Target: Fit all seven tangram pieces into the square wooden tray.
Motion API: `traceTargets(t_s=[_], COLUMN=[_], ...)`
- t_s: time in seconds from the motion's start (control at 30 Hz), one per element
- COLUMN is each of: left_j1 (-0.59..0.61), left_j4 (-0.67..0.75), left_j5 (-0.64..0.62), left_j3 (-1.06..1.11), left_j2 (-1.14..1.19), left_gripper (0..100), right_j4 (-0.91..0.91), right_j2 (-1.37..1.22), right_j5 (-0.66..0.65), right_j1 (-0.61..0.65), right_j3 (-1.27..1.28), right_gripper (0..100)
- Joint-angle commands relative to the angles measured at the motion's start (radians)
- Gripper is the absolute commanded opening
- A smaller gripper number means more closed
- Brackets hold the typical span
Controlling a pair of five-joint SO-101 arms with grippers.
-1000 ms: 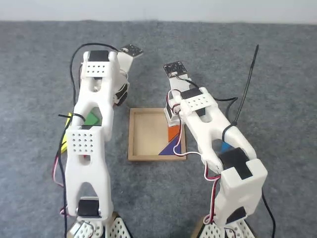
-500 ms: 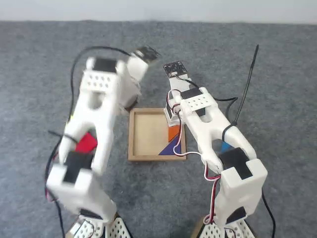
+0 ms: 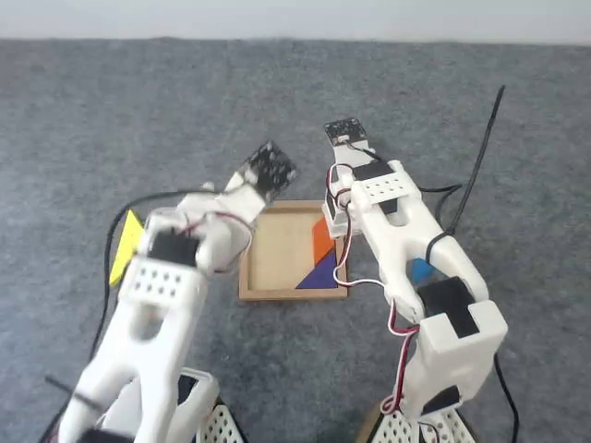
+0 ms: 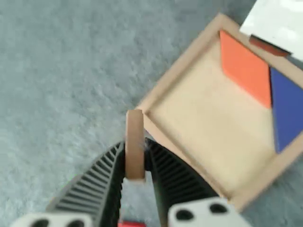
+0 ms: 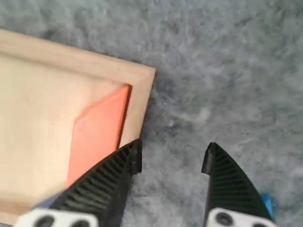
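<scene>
High: square wooden tray [image 3: 277, 294] on grey carpet [image 3: 92, 111], between the two arms; orange flat piece [image 3: 321, 242] and dark blue triangular piece [image 3: 319, 275] sit inside along its right wall; yellow flat piece [image 3: 125, 245] well apart on the carpet, left of the tray. Left wrist: left gripper [image 4: 135, 147] fingers clamped on a thin tan piece, held above the tray at a corner. Right wrist: right gripper [image 5: 171, 158] fingers apart, one just beside the tray's outer edge by the orange piece, the other over carpet
</scene>
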State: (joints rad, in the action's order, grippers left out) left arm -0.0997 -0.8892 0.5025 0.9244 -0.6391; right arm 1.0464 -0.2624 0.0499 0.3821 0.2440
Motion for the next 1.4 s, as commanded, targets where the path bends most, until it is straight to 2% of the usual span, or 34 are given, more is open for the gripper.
traceTargets(t_s=[0.0, 0.13, 0.3, 0.53, 0.67, 0.77, 0.87, 1.03, 1.13, 1.27, 1.37], left_j1=[-0.026, -0.044, -0.046, -0.103, -0.135, -0.141, -0.158, -0.258, -0.249, -0.239, -0.239], left_j4=[0.259, 0.250, 0.255, 0.252, 0.269, 0.270, 0.201, -0.012, -0.029, -0.087, -0.101], left_j5=[0.009, 0.058, 0.058, 0.055, 0.055, 0.055, 0.055, 0.064, 0.091, 0.224, 0.230], left_j3=[0.193, 0.217, 0.217, 0.225, 0.216, 0.128, -0.012, -0.197, -0.239, -0.248, -0.246], left_j2=[-0.146, -0.140, -0.130, -0.127, -0.066, 0.110, 0.336, 0.592, 0.629, 0.635, 0.632], left_gripper=[1, 1, 1, 1, 1, 1, 1, 1, 1, 2, 2], right_j4=[0.008, 0.027, 0.047, 0.127, 0.028, -0.088, -0.176, -0.240, -0.243, -0.243, -0.243], right_j2=[0.088, 0.090, 0.151, 0.415, 0.556, 0.634, 0.687, 0.697, 0.699, 0.699, 0.699], right_j5=[-0.009, -0.092, -0.110, -0.104, -0.034, -0.006, -0.009, -0.011, -0.011, -0.011, -0.011], right_j1=[-0.016, -0.010, -0.019, -0.196, -0.282, -0.288, -0.278, -0.277, -0.275, -0.275, -0.274], right_j3=[-0.023, -0.029, -0.029, 0.003, 0.123, 0.245, 0.348, 0.397, 0.408, 0.410, 0.411], right_gripper=[23.0, 23.0, 23.1, 22.9, 23.0, 23.0, 23.0, 23.0, 23.0, 23.0, 23.0])
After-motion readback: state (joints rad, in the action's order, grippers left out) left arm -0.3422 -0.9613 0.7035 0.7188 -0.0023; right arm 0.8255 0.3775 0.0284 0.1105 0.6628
